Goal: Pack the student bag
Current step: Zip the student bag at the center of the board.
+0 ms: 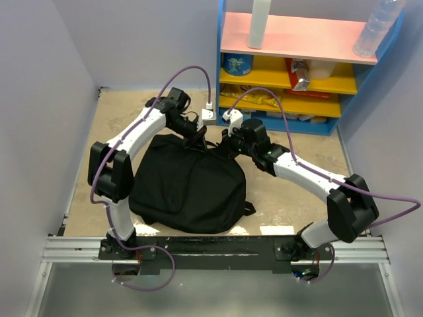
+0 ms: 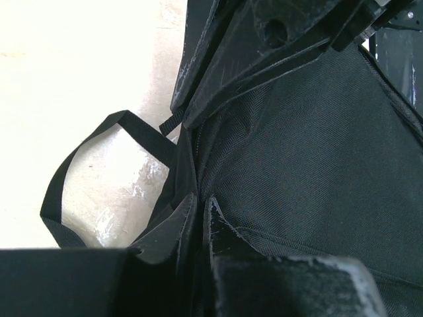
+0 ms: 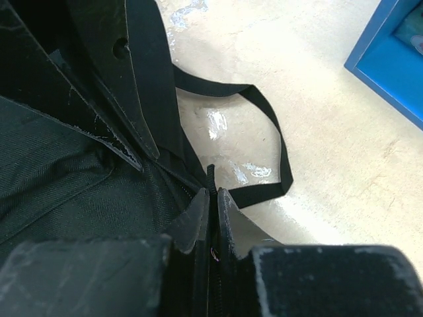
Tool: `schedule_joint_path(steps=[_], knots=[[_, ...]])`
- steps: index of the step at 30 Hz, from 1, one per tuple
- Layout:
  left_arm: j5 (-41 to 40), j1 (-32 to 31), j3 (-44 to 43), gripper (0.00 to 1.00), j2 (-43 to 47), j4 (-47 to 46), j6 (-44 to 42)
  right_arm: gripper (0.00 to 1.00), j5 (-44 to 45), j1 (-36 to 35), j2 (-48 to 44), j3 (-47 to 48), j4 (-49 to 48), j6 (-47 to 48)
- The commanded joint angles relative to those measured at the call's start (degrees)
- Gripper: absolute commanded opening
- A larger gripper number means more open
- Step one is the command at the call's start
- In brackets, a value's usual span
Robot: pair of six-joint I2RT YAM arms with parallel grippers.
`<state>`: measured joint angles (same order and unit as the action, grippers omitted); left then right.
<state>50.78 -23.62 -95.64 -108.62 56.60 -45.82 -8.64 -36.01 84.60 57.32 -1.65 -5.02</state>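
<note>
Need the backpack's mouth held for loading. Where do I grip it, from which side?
I'd grip the student bag by the thin fabric edge at its far top end, from above. Its body lies broad and slumped, too wide to pinch; that edge folds thin, and the left gripper and right gripper are both shut on it.

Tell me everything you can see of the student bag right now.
The student bag is a soft, all-black woven-fabric backpack lying slumped on the table, its top toward the shelf. A thin black strap loop lies on the table beside its top edge. The left hand and right hand each pinch fabric at that far edge. Whether it is open, I cannot tell.
</note>
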Motion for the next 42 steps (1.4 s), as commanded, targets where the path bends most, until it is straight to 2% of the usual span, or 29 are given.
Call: schedule_joint_path(steps=[1, 3, 4, 6, 7, 10, 21, 29, 37, 40, 41, 42], knots=[[5.2, 0.06, -0.96, 0.09, 3.85, 1.32, 0.65, 0.0, 3.19, 0.41, -2.59, -0.28, -4.5, -2.18], [5.03, 0.15, -0.96, 0.09, 3.76, 1.23, 0.82, 0.0, 5.38, 0.5, -4.0, -1.24, -5.11, -3.15], [5.03, 0.06, -0.78, 0.09, 3.68, 1.15, 0.82, 0.0, 9.83, 0.41, -4.78, -1.85, -5.81, -4.81], [3.97, 0.15, -0.69, 0.08, 3.76, 0.62, 1.26, 0.0, 13.2, 0.5, -7.86, -3.88, -6.78, -5.44], [3.28, 0.15, -0.17, 0.08, 3.94, -0.6, 1.52, 0.0, 19.04, 0.41, -9.0, -5.36, -7.22, -6.92], [0.38, 0.76, 1.32, 0.04, 4.12, -3.41, 2.58, 0.0, 27.94, 0.5, -12.34, -7.74, -6.97, -10.26], [-4.55, 6.82, 2.03, 0.0, 1.22, -7.2, 5.22, 0.0, 44.93, 0.5, -14.19, -8.71, 4.02, -18.89], [-6.93, 12.71, 3.08, 0.0, -0.01, -5.97, 3.02, 0.0, 48.64, 0.5, -20.25, -10.65, 7.36, -20.56], [-11.75, 16.14, 8.71, 0.0, 3.5, -7.99, 4.25, 0.0, 50.21, 0.59, -16.31, -8.28, 14.04, -22.84], [-9.15, 20.0, 9.42, 0.0, 4.64, -4.24, 1.9, 0.0, 48.82, 0.76, -15.34, -8.45, 13.44, -22.94], [-7.3, 20.8, 8.63, 0.05, 4.73, -1.34, 0.22, 0.0, 45.94, 0.94, -15.34, -8.63, 11.95, -22.5], [-5.28, 21.33, 6.54, 0.13, 5.17, 5.3, -1.53, 0.0, 44.61, 0.94, -15.08, -8.63, 9.15, -21.54]])
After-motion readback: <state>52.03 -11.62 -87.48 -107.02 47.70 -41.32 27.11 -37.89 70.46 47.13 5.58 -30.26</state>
